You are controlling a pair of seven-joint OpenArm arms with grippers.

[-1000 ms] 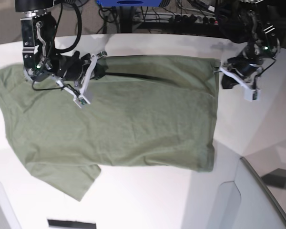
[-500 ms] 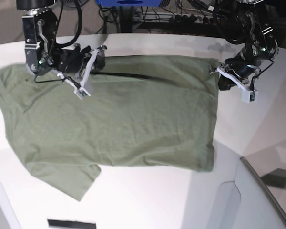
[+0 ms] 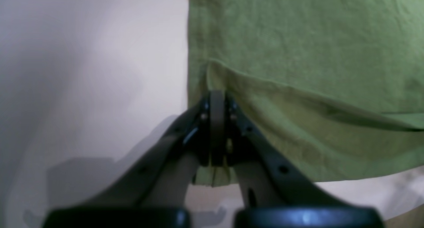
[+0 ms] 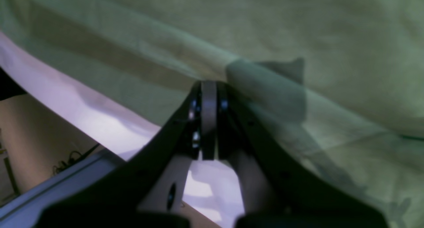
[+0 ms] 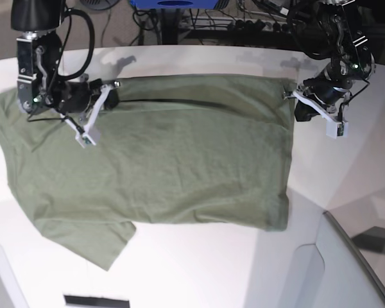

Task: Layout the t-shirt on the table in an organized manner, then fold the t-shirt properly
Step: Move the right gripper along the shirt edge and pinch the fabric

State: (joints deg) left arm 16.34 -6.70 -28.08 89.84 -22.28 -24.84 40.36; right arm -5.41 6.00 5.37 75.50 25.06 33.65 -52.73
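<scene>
Claws both shut but empty: the left claw (image 3: 217, 99) is just over the far corner of the t-shirt (image 5: 160, 154), the right claw (image 4: 208, 89) slides over it by its far edge nearer the sleeves. The shirt lies spread mid-bench (image 5: 199, 269), its far edge lying still and gripped at neither end.

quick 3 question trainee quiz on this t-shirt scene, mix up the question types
1. True or false: the left hand is shut on the edge of the t-shirt.
2. In the base view, a short sleeve pokes out from the shirt at which corner: A) near left B) near right C) far right?
3. Fill in: the shirt lies on a white ____.

Key
1. False
2. A
3. table
</scene>
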